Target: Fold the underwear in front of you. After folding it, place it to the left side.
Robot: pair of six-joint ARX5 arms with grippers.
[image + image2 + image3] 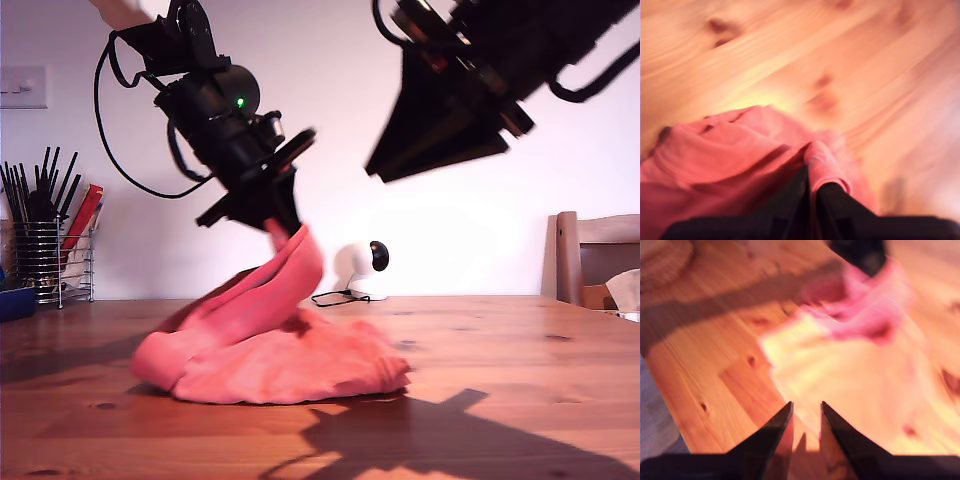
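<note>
Exterior view shows my first pincer [272, 222] clamped on a fold of the coral-red underwear [275, 350], lifting it off the heap lying below on the tabletop [520, 350], while my second pincer [806, 412] hovers empty, slightly parted.

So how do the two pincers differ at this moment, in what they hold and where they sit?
My first pincer is shut on a fold of the underwear, lifting it off the wooden table; my second pincer grips nothing, its jaws slightly apart. In the exterior view, the first sits at the cloth, the second higher, away from it. Both are black and point down.
</note>
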